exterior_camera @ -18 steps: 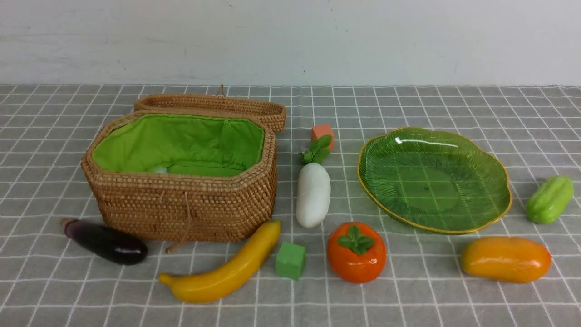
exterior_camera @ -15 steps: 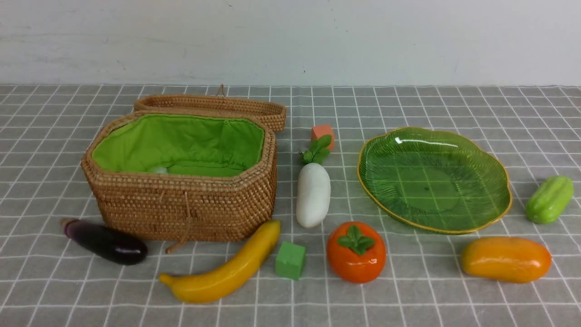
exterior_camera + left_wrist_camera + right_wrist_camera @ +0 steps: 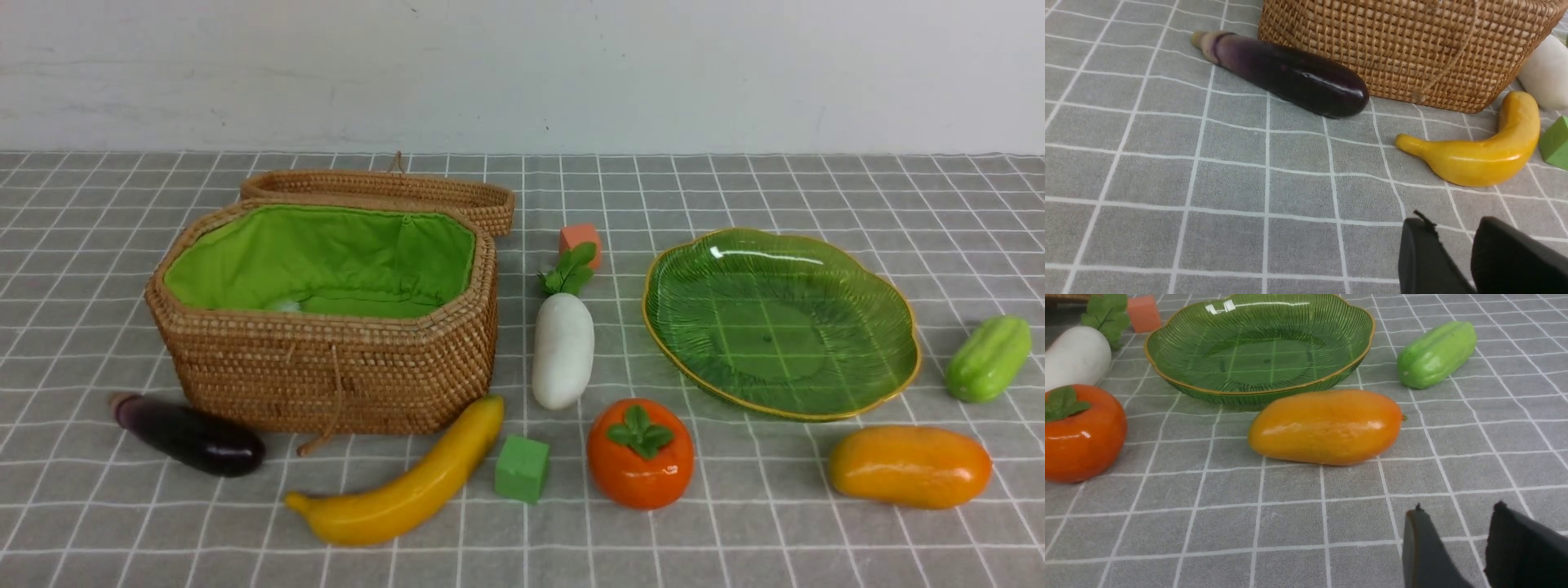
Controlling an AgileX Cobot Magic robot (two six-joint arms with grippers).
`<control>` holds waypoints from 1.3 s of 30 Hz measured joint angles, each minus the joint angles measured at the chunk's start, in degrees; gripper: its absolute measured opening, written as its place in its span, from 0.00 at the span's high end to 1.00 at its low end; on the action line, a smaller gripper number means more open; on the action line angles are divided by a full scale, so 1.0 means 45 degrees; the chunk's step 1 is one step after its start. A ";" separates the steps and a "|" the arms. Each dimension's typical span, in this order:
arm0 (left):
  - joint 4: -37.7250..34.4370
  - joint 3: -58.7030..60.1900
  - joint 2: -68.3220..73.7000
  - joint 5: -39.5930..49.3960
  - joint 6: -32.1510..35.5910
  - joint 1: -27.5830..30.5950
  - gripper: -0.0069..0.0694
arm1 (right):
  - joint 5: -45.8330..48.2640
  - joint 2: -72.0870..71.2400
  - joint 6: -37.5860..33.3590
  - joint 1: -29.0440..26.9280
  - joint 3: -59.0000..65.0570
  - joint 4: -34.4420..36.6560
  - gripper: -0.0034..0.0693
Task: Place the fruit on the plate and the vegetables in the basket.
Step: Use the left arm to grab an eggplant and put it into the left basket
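Inside basket, pale thing half-hidden.

Pale object in basket mostly hidden by wall; left end effector, right end effector cropped.

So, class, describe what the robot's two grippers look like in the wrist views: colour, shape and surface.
The left gripper shows two matte black, wedge-shaped fingers, one with a small frayed tip. The right gripper looks alike: black fingers, one rough-textured, the other with a small pointed tip. No arms, cables or markings are in view.
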 joint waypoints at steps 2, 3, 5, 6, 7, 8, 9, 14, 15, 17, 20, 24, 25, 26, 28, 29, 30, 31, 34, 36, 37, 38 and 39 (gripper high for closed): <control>-0.0361 0.0000 0.0000 -0.0579 -0.0384 0.0003 0.67 | 0.0000 0.0000 0.0000 0.0000 0.0000 0.0000 0.62; -0.0850 0.0000 0.0000 -0.0992 -0.0805 0.0003 0.66 | 0.0000 0.0000 0.0000 0.0000 0.0000 0.0000 0.62; -0.1964 0.0000 0.0000 -0.1609 -0.1728 0.0003 0.66 | 0.0000 0.0000 0.0000 0.0000 0.0000 0.0000 0.62; -0.2579 0.0000 0.0000 -0.1916 -0.2225 0.0003 0.66 | 0.0000 0.0000 0.0000 0.0000 0.0000 0.0000 0.62; -0.3136 0.0000 0.0000 -0.2223 -0.2670 0.0003 0.66 | 0.0000 0.0000 0.0000 0.0000 0.0000 0.0000 0.62; -0.3619 0.0000 0.0000 -0.2547 -0.3050 0.0003 0.65 | 0.0000 0.0000 0.0000 0.0000 0.0000 0.0000 0.62; -0.4103 0.0000 0.0000 -0.2987 -0.3394 0.0003 0.65 | 0.0000 0.0000 0.0000 0.0000 0.0000 0.0000 0.62; -0.5009 -0.0087 0.0000 -0.4011 -0.3758 0.0003 0.68 | 0.0000 0.0000 0.0000 0.0000 0.0000 0.0000 0.62; -0.5009 -0.0123 0.0000 -0.3893 -0.3745 0.0003 0.69 | 0.0000 0.0000 0.0000 0.0000 0.0000 0.0000 0.62; -0.5037 -0.0936 0.0192 -0.2768 -0.3427 0.0003 0.78 | -0.0035 0.0000 -0.0028 0.0000 0.0000 0.0000 0.62; -0.4991 -0.2272 0.1227 -0.1399 -0.2639 0.0003 0.91 | -0.0382 0.0000 0.0245 0.0000 0.0032 0.0228 0.62; -0.4707 -0.4502 0.3415 0.1193 -0.1103 0.0003 0.93 | -0.1584 0.0000 0.2249 0.0000 0.0062 0.2806 0.62; -0.4535 -0.5295 0.4613 0.2336 -0.0550 0.0003 0.93 | -0.2170 0.0000 0.3064 0.0000 0.0062 0.3906 0.62; -0.4337 -0.6080 0.5669 0.3572 0.0058 0.0003 0.93 | -0.2766 0.0000 0.3645 0.0000 0.0062 0.4783 0.62; -0.4063 -0.6860 0.7115 0.4708 0.0717 0.0003 0.93 | -0.3102 0.0000 0.4055 0.0015 0.0036 0.5526 0.64; -0.3968 -0.7128 0.7650 0.5005 0.0886 0.0003 0.93 | -0.2890 0.0000 0.4130 0.0071 -0.0057 0.5734 0.66; -0.3843 -0.7314 0.8175 0.5154 0.0978 0.0003 0.93 | -0.2583 0.0000 0.4163 0.0145 -0.0198 0.5882 0.67; -0.3810 -0.7377 0.8175 0.5196 0.1002 0.0003 0.93 | -0.2314 0.0015 0.4163 0.0204 -0.0326 0.5935 0.69; -0.3374 -0.8412 1.0331 0.5473 0.1175 0.0003 0.93 | 0.0390 0.0789 0.2967 0.1042 -0.2344 0.5891 0.81; -0.3103 -0.9124 1.1540 0.5483 0.1212 0.0003 0.93 | 0.2576 0.2181 0.1156 0.1797 -0.4695 0.5691 0.90; -0.2992 -0.9344 1.1957 0.5472 0.1212 0.0003 0.93 | 0.3622 0.2721 0.0462 0.2066 -0.5534 0.5610 0.92; -0.2892 -0.9450 1.2161 0.5471 0.1212 0.0003 0.93 | 0.4038 0.2995 -0.0054 0.2200 -0.5961 0.5564 0.93; -0.2706 -0.9750 1.2734 0.5471 0.1212 0.0003 0.93 | 0.5294 0.3809 -0.0865 0.2564 -0.7184 0.5492 0.96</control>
